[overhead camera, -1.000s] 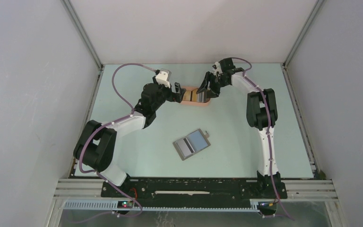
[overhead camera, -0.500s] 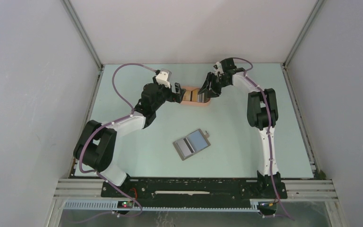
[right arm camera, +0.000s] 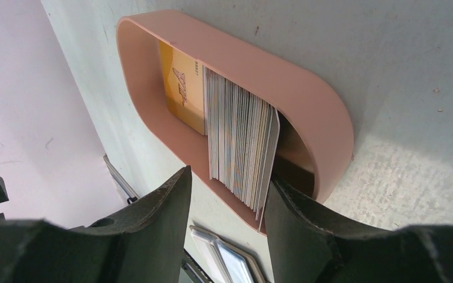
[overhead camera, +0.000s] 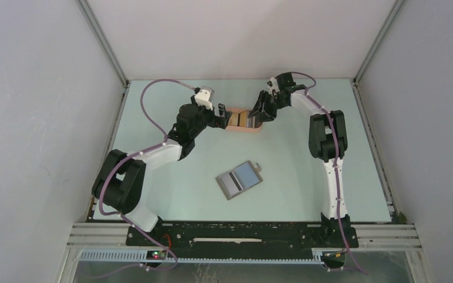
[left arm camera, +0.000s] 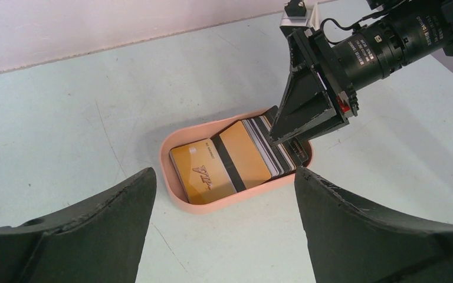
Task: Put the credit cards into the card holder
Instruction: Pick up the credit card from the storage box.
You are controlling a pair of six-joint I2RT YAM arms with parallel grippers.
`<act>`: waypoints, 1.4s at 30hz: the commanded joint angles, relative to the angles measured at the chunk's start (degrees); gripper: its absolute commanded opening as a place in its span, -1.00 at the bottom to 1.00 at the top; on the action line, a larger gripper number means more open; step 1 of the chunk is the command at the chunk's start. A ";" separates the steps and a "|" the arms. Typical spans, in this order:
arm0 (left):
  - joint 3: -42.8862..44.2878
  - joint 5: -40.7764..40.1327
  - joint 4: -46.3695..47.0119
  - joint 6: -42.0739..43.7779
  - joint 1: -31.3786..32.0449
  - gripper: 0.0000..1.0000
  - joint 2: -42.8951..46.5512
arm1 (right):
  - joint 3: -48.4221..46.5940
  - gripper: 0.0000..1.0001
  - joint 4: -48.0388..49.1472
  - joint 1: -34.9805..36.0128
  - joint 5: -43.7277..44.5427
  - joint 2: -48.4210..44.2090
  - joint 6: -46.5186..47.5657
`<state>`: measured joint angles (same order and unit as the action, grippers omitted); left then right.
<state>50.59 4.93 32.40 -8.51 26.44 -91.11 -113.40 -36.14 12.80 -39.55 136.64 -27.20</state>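
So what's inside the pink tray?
A stack of credit cards, leaning over one another inside the pink tray. An orange-yellow card shows its face at one end. The other cards show mostly edges; their faces and the tray's floor are covered.

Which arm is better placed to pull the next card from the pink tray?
Right. The right end effector is at the tray, fingers straddling the stacked credit cards. The left end effector hangs open, short of the tray.

Credit cards in tray, card holder well before it
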 commanded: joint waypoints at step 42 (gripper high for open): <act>4.51 -0.01 0.56 1.60 -0.33 0.82 -0.47 | 1.62 -0.27 0.17 -2.33 -1.49 -4.27 1.79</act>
<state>51.37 4.93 31.99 -8.49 26.44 -91.50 -112.01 -36.18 11.11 -39.79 136.62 -26.63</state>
